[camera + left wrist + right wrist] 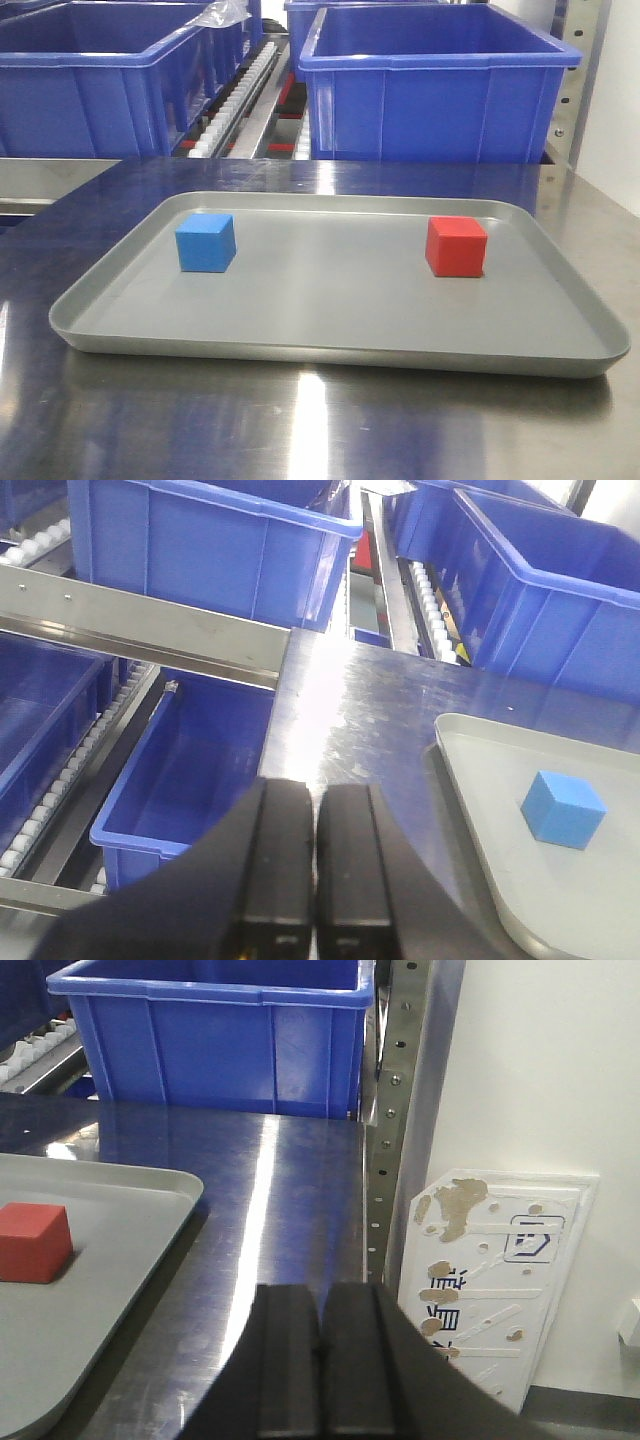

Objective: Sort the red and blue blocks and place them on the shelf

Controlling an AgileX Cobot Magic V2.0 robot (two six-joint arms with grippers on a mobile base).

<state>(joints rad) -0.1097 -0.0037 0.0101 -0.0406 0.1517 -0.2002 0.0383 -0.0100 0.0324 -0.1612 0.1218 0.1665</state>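
Left hand (316, 805): lower centre of its wrist view, black fingers pressed together, grasping nothing. Right hand (320, 1310): lower centre of its wrist view, likewise clenched and empty. Tabletop (320, 430): brushed steel, fills the foreground of the front view. Tray (330, 300): shallow, grey, resting on the tabletop, mid-frame. Blue block (205, 243): on the tray, left of centre. Red block (456, 247): on the tray, right of centre, well apart from the blue one. Bins (430, 100): large, blue plastic, upper frame, behind the tray. Shelf (245, 90): steel rack with white rollers, carrying the bins.
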